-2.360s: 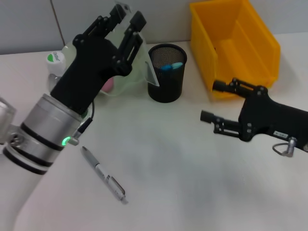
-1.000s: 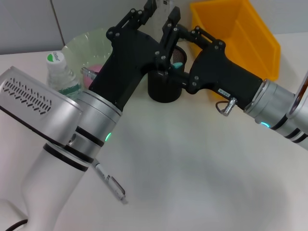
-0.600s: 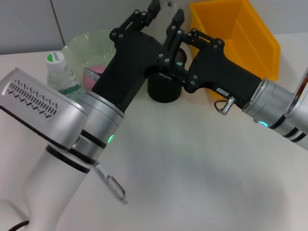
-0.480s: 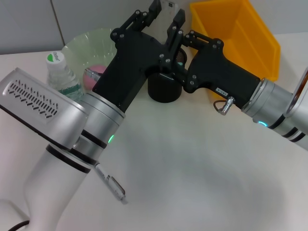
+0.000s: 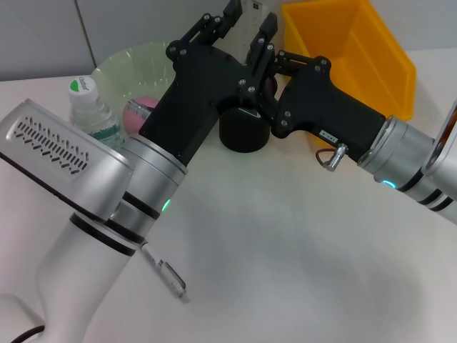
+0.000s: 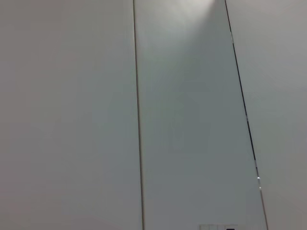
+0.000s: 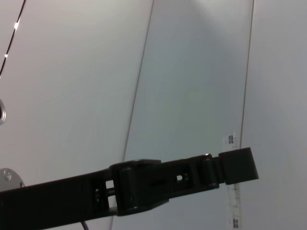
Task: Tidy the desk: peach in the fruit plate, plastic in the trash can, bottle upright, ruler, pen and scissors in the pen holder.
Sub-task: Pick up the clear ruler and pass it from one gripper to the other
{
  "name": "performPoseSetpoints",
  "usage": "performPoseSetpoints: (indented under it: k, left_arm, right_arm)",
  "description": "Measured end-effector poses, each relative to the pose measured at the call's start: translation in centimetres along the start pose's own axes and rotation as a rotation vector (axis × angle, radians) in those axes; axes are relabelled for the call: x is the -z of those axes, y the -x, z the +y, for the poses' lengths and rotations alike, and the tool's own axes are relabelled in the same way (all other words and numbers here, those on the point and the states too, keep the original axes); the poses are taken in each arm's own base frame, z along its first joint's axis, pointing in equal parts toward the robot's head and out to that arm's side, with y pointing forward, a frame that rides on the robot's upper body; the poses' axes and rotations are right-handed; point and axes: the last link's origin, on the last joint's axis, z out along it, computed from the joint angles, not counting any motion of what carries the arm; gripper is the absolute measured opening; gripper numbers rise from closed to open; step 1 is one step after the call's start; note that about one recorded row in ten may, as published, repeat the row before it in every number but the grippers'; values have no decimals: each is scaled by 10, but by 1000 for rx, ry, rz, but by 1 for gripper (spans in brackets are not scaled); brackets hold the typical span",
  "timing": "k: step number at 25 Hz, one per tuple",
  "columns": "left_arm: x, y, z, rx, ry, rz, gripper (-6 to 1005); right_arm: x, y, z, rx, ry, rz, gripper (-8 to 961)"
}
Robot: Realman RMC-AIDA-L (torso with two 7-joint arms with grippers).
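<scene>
My left gripper is raised above the black mesh pen holder and is shut on a clear ruler, held upright over it. The ruler's printed scale and one left finger show in the right wrist view. My right gripper is closing, reaching in from the right against the left gripper just above the holder. A silver pen lies on the table at the front left. The bottle stands upright. A pink peach lies in the green fruit plate. The scissors are hidden.
A yellow bin stands at the back right behind the right arm. The left arm's large silver body crosses the left half of the table. The left wrist view shows the grey wall panels and the ruler's tip at the bottom edge.
Both arms have swung in over the pen holder: the left carried the ruler rightwards from the plate, the right came in from the right. Over the last second they barely shifted.
</scene>
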Motion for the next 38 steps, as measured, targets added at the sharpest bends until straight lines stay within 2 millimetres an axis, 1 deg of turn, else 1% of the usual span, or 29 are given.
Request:
performPoseSetpoints:
  k: [6,13,30,35,38]
  left_arm:
    - [0,0,0,-1,2,-1,487]
    - [0,0,1,0,4,-2,493]
    - [2,1,3,12,8,-6,506]
    - [2,1,3,16,8,-7,509]
    - [1,2,3,14,11,-8,512]
  right_arm:
    - [0,-1,1,-6,-1,0,241]
    - [-1,0,0,-18,-23,-11,133]
    - [0,0,3,-41,-16,-18,43]
    - [0,0,3,-43,-17,-17,-2]
    - [1,0,3,-44,-21,-18,-2]
